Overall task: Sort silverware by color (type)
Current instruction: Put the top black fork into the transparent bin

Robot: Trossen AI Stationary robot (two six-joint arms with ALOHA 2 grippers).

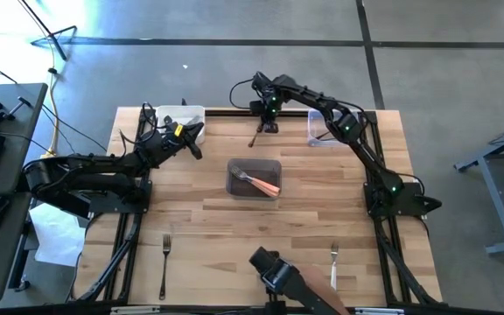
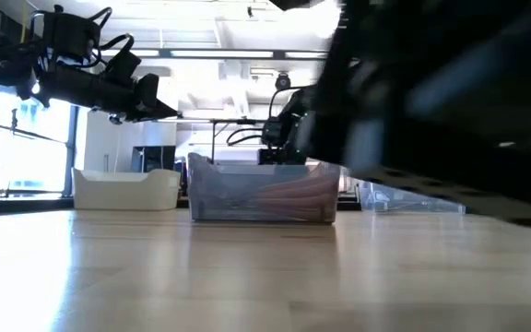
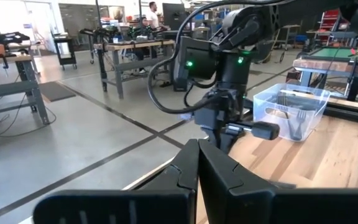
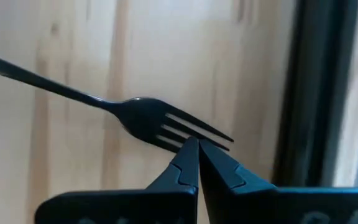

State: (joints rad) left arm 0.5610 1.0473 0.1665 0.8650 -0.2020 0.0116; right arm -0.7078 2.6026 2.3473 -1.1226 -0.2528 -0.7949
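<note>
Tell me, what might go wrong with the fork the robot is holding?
The right gripper pinches the dark fork only by its tine tips, so it might slip and drop onto the table before reaching a tub. It hangs near the table's back edge, so it could perhaps fall off there.

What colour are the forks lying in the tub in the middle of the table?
Orange-salmon handles on the forks, with silvery tines. The high view shows them best.
</note>
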